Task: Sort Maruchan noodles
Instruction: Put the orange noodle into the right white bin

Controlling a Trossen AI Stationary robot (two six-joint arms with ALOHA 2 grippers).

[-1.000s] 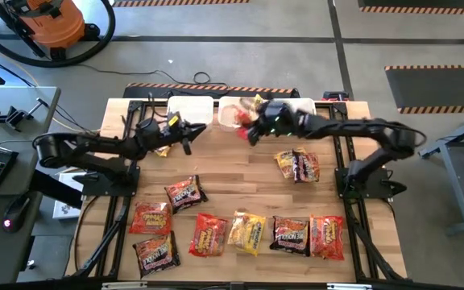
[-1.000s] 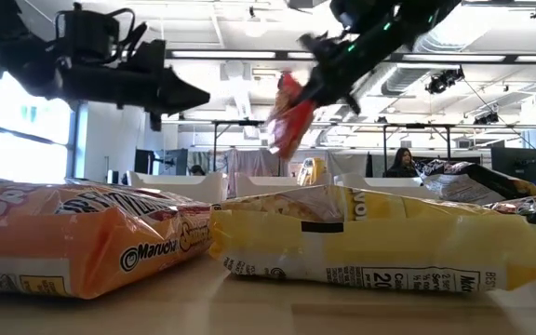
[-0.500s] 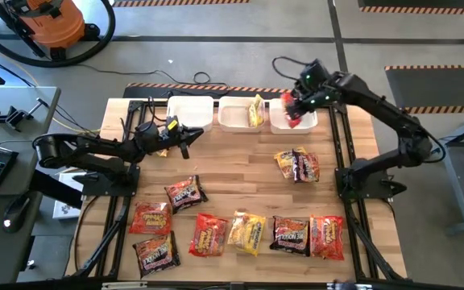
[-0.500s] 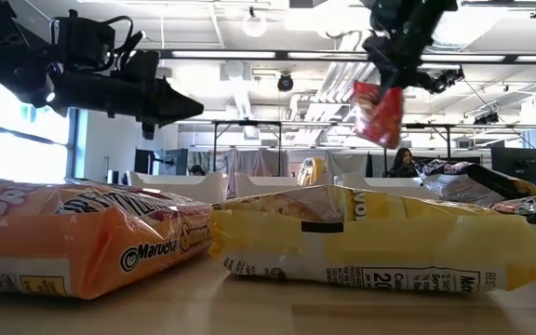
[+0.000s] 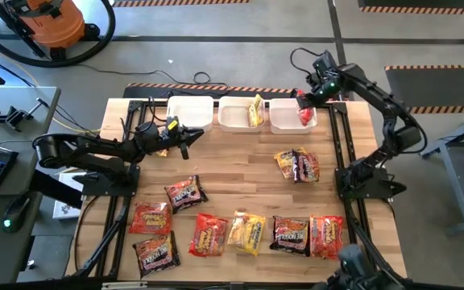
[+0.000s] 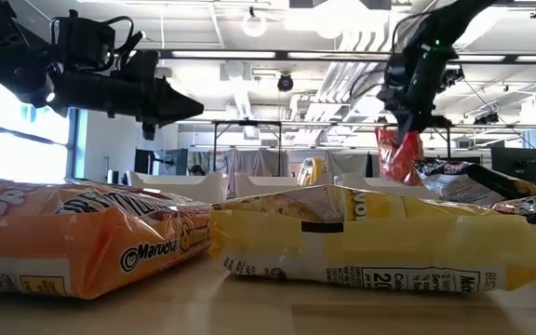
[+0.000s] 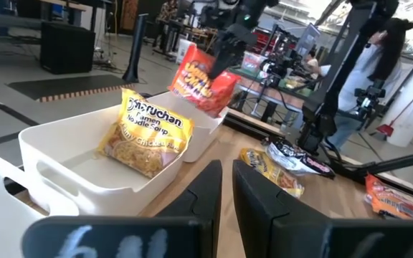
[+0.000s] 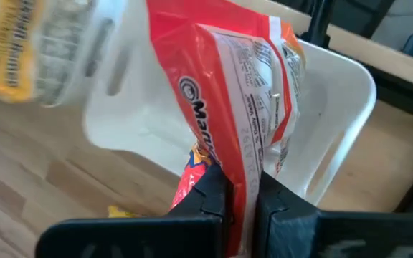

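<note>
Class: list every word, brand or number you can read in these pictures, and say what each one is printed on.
"Maruchan": orange packet, near the low camera.
"20", "VOR": yellow packet beside it; most of its remaining print is too small.
"Maruchan Ramen Noodle Soup": yellow packet in the middle bin.
Labels on the table's other packets: too small.

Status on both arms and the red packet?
Right gripper shut on red packet, hanging over right-hand bin. Left gripper shut, empty, near left bin. Nothing blocking.

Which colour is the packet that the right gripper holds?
Red packet, with some orange; the right wrist view shows it best.
</note>
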